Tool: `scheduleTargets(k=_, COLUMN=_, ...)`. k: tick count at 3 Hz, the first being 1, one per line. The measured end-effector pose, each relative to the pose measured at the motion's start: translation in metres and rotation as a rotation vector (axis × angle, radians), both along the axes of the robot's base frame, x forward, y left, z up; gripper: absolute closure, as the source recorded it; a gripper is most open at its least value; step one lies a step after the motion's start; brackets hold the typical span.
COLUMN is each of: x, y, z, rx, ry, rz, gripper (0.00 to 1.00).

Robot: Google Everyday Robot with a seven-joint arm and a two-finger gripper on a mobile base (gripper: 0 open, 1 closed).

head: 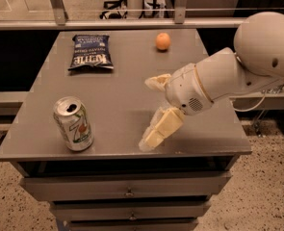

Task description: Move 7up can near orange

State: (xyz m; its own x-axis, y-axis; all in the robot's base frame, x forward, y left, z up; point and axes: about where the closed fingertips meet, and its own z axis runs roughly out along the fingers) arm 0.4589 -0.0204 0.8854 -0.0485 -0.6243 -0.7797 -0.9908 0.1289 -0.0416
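Two-finger cream plastic gripper [147,112] hangs low over the front middle of the grey metal table [122,95], on the end of a bulky white arm [228,76] that reaches in from the right. Its jaws are spread wide, one finger toward the back and one toward the front edge, and they hold nothing. That wide gap suits a side-on approach, leaving room to slip around a can body.

The silver and pale green aluminium 7up can [74,124] stands upright near the front left corner, its opened top showing, well apart from the gripper and to that gripper's left as the camera sees it. The small round orange fruit [162,41] sits toward the back of the table, right of centre, far from the can. A dark blue chip bag [90,52] lies flat at the back left, out of the straight line between can and orange.

The task looks barely begun: the can is not yet grasped. Next, I judge, the open jaws must travel across to bracket the can before closing.
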Motion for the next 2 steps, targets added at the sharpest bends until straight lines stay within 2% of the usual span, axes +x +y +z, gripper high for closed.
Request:
scheduleTargets(k=1, x=0.000, y=0.000, z=0.000, rx=0.000, ry=0.000, rz=0.000, gripper=0.00)
scheduleTargets(k=2, x=0.002, y=0.027, z=-0.001, rx=0.077, ry=-0.010, rz=0.029, gripper=0.00)
